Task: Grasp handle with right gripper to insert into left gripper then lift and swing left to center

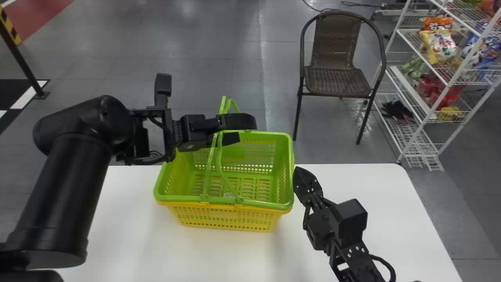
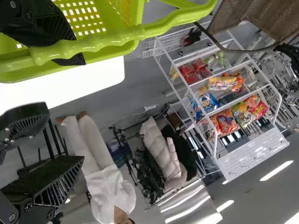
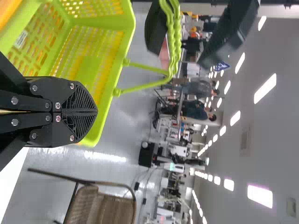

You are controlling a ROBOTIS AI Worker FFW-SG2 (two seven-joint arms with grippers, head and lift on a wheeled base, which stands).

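Left gripper [image 1: 247,131], 2 fingers spread, straddles green shopping basket's [image 1: 266,204] raised handles [image 3: 177,46]; right gripper [image 1: 300,172], fingers pressed together, at the basket's right.

Closed right claw [image 1: 299,173], green basket [image 3: 125,44], raised handles [image 3: 175,46], woven chair [image 3: 96,205]

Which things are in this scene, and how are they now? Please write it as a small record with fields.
baskets: green one nested in yellow one, on white table
handle: green, raised, at the left gripper
left gripper: above the baskets, fingers open
right gripper: at the baskets' right side, fingers shut, not on the handle
chair: brown, beyond the table
rack: white wire, at the right, with snack bags
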